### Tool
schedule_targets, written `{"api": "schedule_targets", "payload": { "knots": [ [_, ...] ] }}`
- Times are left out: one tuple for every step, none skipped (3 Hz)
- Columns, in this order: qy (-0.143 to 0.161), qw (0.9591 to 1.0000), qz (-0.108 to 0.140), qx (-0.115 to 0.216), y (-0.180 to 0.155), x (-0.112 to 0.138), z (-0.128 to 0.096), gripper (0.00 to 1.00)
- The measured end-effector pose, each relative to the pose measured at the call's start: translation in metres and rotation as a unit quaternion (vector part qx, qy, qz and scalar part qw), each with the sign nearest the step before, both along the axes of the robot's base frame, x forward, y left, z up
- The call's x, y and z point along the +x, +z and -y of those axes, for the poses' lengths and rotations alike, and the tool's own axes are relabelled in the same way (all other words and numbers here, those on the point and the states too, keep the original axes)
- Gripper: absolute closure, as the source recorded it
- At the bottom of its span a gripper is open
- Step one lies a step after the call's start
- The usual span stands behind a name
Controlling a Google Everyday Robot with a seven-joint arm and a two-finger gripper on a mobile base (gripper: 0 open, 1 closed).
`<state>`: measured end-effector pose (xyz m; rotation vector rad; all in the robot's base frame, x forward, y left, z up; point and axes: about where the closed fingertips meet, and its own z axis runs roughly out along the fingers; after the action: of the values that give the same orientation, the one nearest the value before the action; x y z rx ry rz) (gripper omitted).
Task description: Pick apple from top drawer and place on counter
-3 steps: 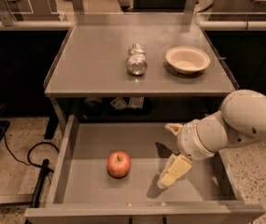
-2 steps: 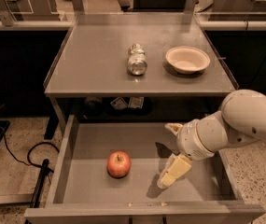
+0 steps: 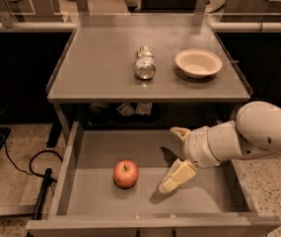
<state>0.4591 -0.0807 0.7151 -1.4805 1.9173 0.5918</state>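
Apple: I see the apple (image 3: 125, 174) upright, stem up, on the floor of the open top drawer (image 3: 74, 154), left of centre and nearer the front wall than the back.
End effector: the end effector (image 3: 175, 158) is inside the drawer, just right of the apple and not touching it. Its two fingers are spread wide with nothing between them; the lower one points down at the drawer floor.
Arm: the white arm (image 3: 251, 135) comes in from the right, over the drawer's right wall.
Surface: the surface (image 3: 98, 70) sits above and behind the drawer.
On the surface: a silver can (image 3: 144, 63) lies near the middle, with a pale bowl (image 3: 198, 62) just to its right.
Floor: a black cable (image 3: 27, 164) loops left of the cabinet.
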Motion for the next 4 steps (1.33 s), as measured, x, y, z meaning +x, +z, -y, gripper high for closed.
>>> {"api": "schedule_targets", "payload": {
  "knots": [
    [0.01, 0.9994, -0.02, 0.025, -0.02, 0.009, -0.012, 0.0],
    [0.011, 0.9993, -0.023, 0.027, -0.023, 0.009, -0.013, 0.0],
    [0.019, 0.9991, -0.019, 0.034, -0.037, 0.009, -0.021, 0.0],
    [0.038, 0.9966, -0.007, 0.072, -0.077, 0.033, -0.041, 0.0]
  ]
}}
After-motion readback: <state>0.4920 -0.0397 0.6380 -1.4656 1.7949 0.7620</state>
